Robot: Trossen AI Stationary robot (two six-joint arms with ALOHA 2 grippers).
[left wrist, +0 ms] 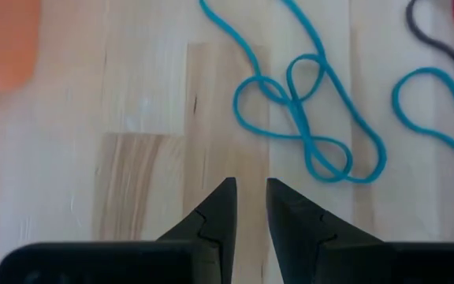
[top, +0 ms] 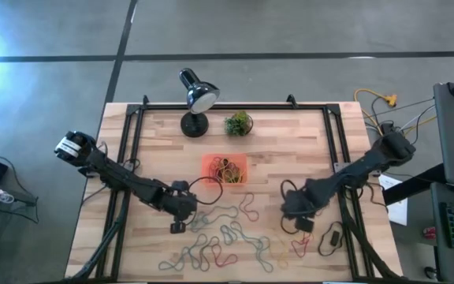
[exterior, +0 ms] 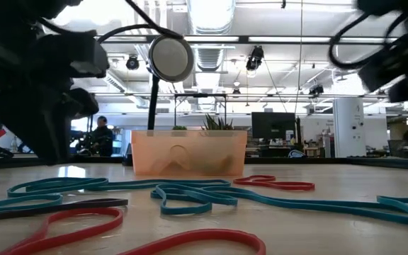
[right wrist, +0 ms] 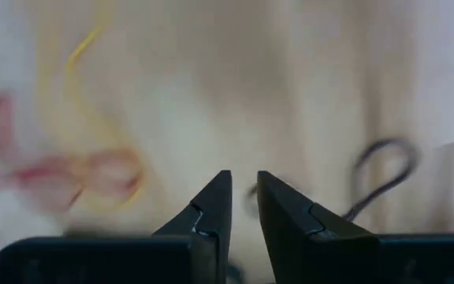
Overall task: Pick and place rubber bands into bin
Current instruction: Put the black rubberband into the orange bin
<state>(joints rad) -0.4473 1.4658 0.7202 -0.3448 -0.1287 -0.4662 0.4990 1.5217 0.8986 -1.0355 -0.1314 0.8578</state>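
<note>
Hovering left pincer (left wrist: 247, 193), right pincer (right wrist: 243, 188), scattered rubber bands (top: 231, 237), bin (top: 209, 162)

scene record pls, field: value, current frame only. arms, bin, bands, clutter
left gripper: over bare wood beside a teal band, fingers slightly apart, nothing held
right gripper: low over the table's right part, fingers slightly apart, nothing seen between them
bin: orange-red tray at table centre, a few bands already inside
rubber bands: many loose on the near half of the table, teal, red, yellow, dark
lamp: far edge, behind the bin
plant: right of the lamp
</note>
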